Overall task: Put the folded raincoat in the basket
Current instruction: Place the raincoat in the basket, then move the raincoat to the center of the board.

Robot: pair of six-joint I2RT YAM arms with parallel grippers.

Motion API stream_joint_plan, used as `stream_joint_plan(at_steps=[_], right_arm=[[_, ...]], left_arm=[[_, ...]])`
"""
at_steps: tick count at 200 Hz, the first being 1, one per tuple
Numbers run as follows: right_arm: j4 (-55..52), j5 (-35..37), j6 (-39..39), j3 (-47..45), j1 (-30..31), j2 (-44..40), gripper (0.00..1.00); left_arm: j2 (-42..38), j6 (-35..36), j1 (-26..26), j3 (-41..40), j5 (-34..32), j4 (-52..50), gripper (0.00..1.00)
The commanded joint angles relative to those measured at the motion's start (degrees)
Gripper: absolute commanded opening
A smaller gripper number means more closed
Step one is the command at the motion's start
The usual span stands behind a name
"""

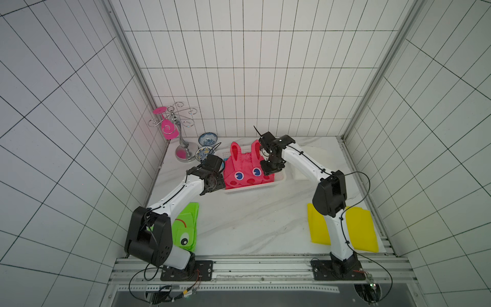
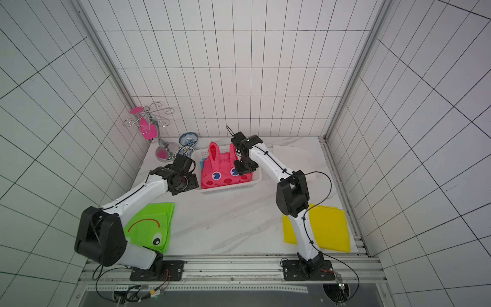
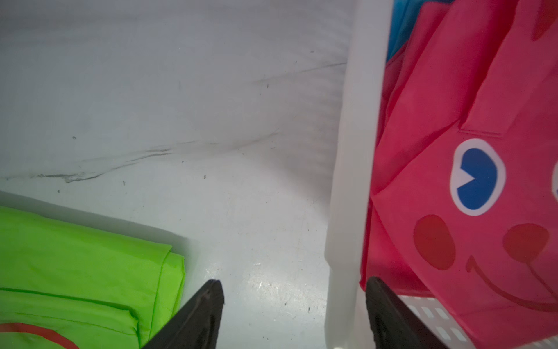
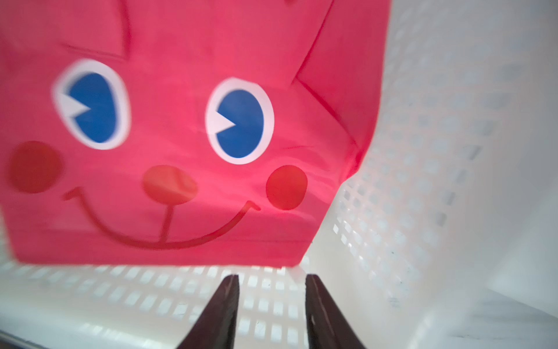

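Note:
The folded raincoat is pink with a bunny face. It lies inside the white perforated basket, seen in both top views, raincoat and basket. My right gripper is open and hangs over the basket's mesh floor. The raincoat's near edge is just beyond its tips, and nothing is between the fingers. My left gripper is open wide at the basket's left side. The basket's rim runs between its fingers, and it holds nothing.
A green folded raincoat lies front left under the left arm. A yellow one lies front right behind the right arm. Two blue-patterned bowls and a metal glass stand stand back left of the basket. Something blue lies under the pink raincoat.

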Motion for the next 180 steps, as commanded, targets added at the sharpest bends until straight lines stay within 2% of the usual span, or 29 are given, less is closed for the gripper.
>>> stream_joint_plan(at_steps=[1,28,47,68,97,118,147,180], right_arm=[[3.6,1.3,5.7,-6.2,0.1,-10.7,0.46],[7.4,9.7,9.9,-21.3,-0.6,-24.4,0.49],[8.2,13.8,14.4,-32.2,-2.2,-33.4,0.50],[8.1,14.8,22.2,-45.1,-5.1,-42.2,0.54],[9.5,11.4,31.7,-62.7,-10.7,-51.0,0.54],[12.0,9.3,34.7,-72.7,-14.1,-53.7,0.55],[16.5,8.1,36.1,-80.0,-15.5,-53.3,0.55],[24.3,-5.1,32.3,-83.4,-15.5,-47.9,0.52]], left_arm=[[-4.3,0.7,0.2,3.2,1.8,0.5,0.78],[-8.2,2.7,0.2,4.6,7.1,0.9,0.78],[-12.0,4.5,-1.4,2.5,12.0,4.7,0.78],[-16.4,5.4,-6.8,-1.0,11.5,9.3,0.78],[-19.2,5.3,-14.4,-4.7,11.0,10.5,0.79],[-20.1,3.5,-19.1,-8.0,11.2,10.4,0.79],[-21.6,-0.7,-23.0,-12.8,10.7,10.3,0.79],[-22.4,-4.9,-23.5,-16.2,11.3,5.4,0.80]])
